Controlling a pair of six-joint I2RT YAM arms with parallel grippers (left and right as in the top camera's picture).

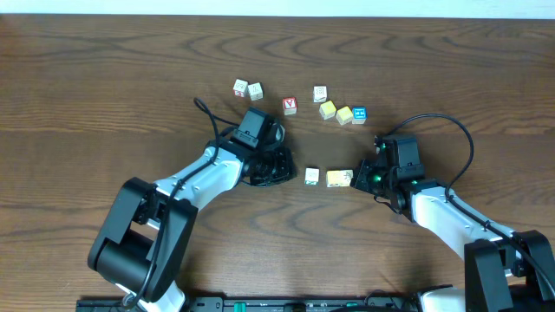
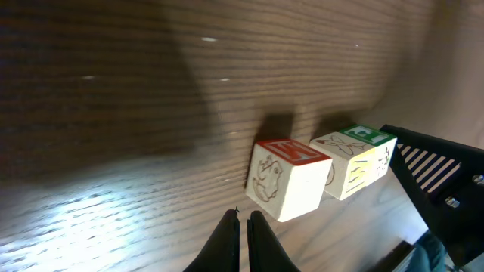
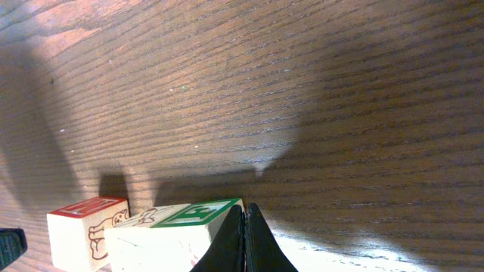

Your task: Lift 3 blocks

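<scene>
Worktop (image 1: pixel 104 69): dark brown wood-grain surface that fills the overhead frame.
Left hand (image 2: pixel 242 240): just left of centre in the overhead view. Its fingers are together and hold nothing, and the tips stop short of the nearest cube.
Right hand (image 3: pixel 244 240): just right of centre, with its fingers pressed together and empty. The tips are just beside a cube; I cannot tell whether they touch it.
White wooden cube with a green mark (image 1: pixel 312 176): at centre on the worktop, between the two hands and nearer the left one.
Two cream wooden cubes with an orange-yellow mark (image 1: pixel 339 178): just right of the white cube and next to the right hand.
Wrist views: the three centre cubes sit in a row, one showing a red-printed face and another a green-printed face.
Yellow wooden cube (image 1: pixel 344 115): upper centre-right, resting on the worktop against a blue-faced wooden cube (image 1: pixel 359 114). Its mark is too small to read.
Pale yellow wooden cube (image 1: pixel 327 110): just left of the yellow one.
Red-faced wooden cube (image 1: pixel 290 106): upper centre, standing alone.
</scene>
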